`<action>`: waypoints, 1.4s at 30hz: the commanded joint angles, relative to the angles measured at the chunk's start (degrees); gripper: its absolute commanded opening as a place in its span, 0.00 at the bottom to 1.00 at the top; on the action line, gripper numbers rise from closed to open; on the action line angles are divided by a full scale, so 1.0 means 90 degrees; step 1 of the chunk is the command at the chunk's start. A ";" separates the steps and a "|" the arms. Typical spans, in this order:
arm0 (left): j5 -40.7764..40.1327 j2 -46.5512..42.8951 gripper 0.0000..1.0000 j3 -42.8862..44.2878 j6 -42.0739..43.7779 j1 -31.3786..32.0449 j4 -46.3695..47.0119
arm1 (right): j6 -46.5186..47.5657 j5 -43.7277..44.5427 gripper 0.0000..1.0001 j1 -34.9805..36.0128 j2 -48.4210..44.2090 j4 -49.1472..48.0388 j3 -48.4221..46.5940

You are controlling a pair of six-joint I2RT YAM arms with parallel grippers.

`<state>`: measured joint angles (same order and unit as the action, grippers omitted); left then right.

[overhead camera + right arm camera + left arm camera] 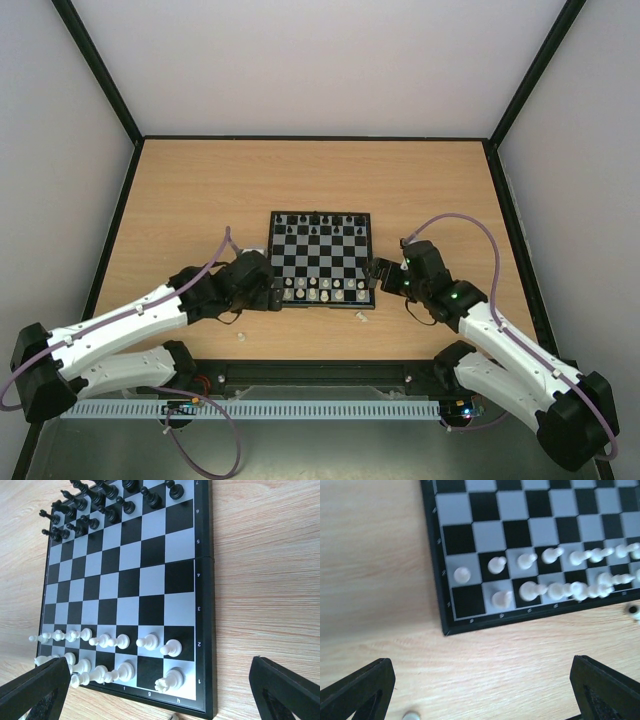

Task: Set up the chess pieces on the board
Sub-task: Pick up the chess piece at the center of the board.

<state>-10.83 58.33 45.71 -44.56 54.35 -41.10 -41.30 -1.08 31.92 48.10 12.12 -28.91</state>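
jaws of both the left gripper [480,692] and right gripper [160,695] are standing wide, holding nothing, flanking the near corners of the chessboard [322,255]. white chessmen [527,560] on its near rows are blurring together in the left wrist view; border numerals [199,609] are reading 1 to 7

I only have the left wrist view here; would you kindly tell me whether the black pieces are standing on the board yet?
Observer: Yes, the black pieces stand along the far rows of the board.
Operator: Thank you. Is the near right corner filled?
Observer: A white piece stands on that corner square; the square beside it is bare.
Operator: And the other arm?
Observer: The right gripper is open beside the board's near right corner, holding nothing.
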 commanded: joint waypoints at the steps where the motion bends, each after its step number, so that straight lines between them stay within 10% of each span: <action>1: 0.0067 -0.0016 0.99 -0.0202 -0.0734 -0.0023 -0.0649 | 0.0310 -0.0170 0.99 -0.0021 -0.0052 0.0185 0.0096; 11: 0.0519 0.0361 0.98 -0.0516 -0.1332 -0.0023 -0.1144 | 0.0710 -0.0772 0.98 -0.0022 0.0041 -0.0059 0.0124; 42: 0.1070 0.0941 0.31 -0.1481 -0.1945 0.0208 -0.0600 | 0.0844 -0.1286 0.98 -0.0022 0.0125 -0.0234 0.0173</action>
<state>-0.47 65.06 32.03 -62.59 56.34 -47.68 -34.50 -12.01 31.88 49.36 10.24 -28.32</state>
